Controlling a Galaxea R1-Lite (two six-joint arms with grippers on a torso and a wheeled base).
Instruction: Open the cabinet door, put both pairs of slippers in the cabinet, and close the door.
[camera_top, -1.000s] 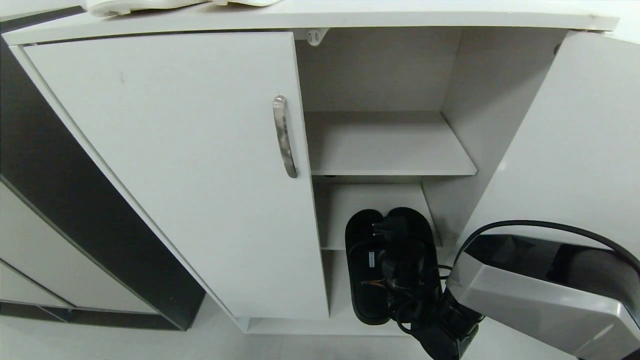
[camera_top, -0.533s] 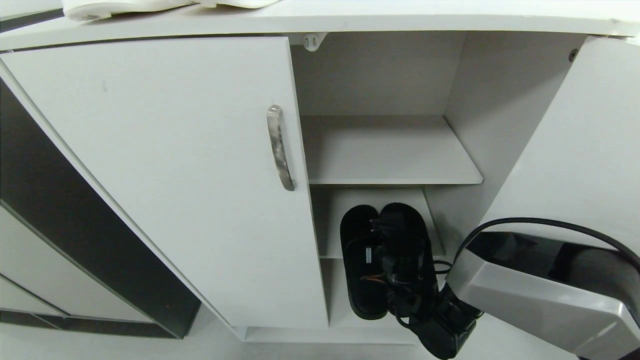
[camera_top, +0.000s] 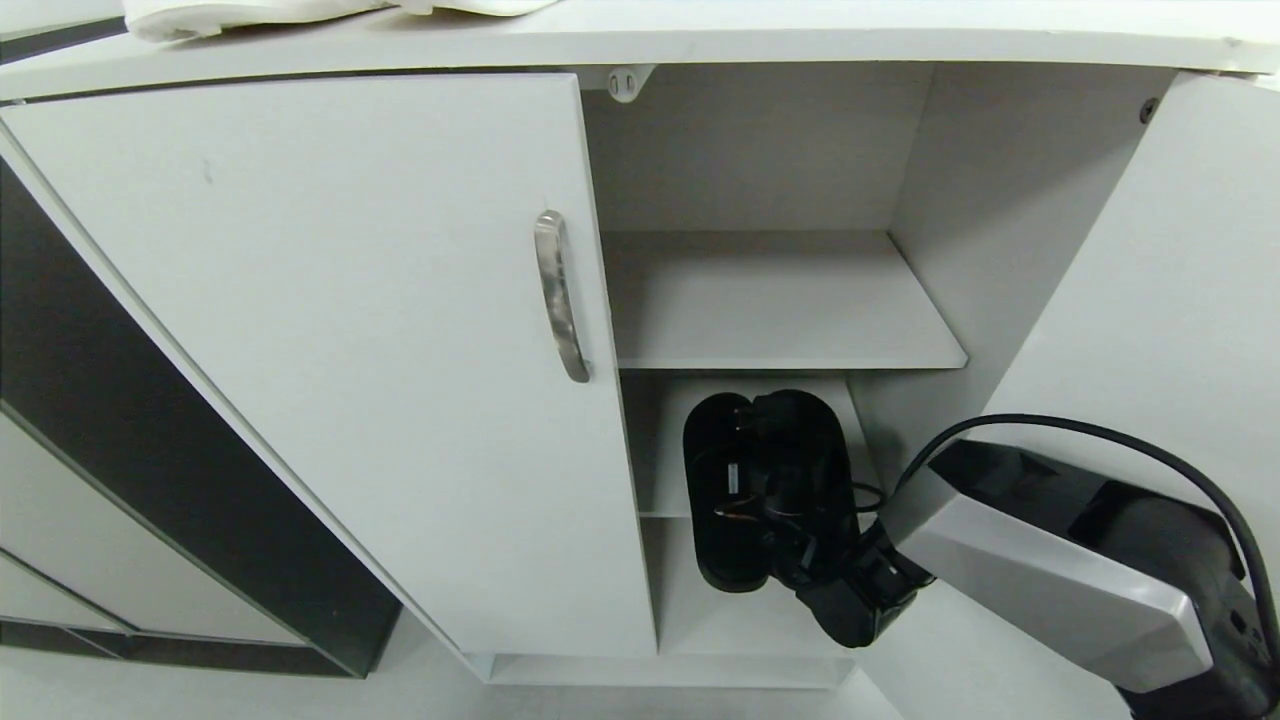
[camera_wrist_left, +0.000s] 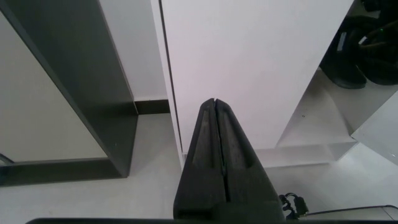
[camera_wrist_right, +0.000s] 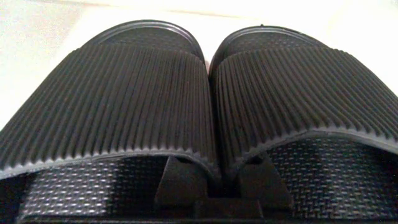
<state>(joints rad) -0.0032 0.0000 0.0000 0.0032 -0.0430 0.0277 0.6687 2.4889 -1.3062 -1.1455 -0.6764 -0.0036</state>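
Fingers (camera_wrist_right: 179, 182) of right gripper (camera_top: 795, 560) clamp inner strap edges of black slippers (camera_top: 730, 470), lower centre of frame, toes inside cabinet (camera_top: 985, 200) lower bay. Left gripper (camera_wrist_left: 214, 106) fingers pressed together, empty. Risk: toes snag lower shelf (camera_top: 662, 470) edge if pushed deeper tilted; pair twists loose from pinch.

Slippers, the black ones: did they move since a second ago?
Yes. The right gripper, jaws shut on the black slippers, pushed them deeper into the lower part of the cabinet. The left door stayed shut and the right door stayed open.
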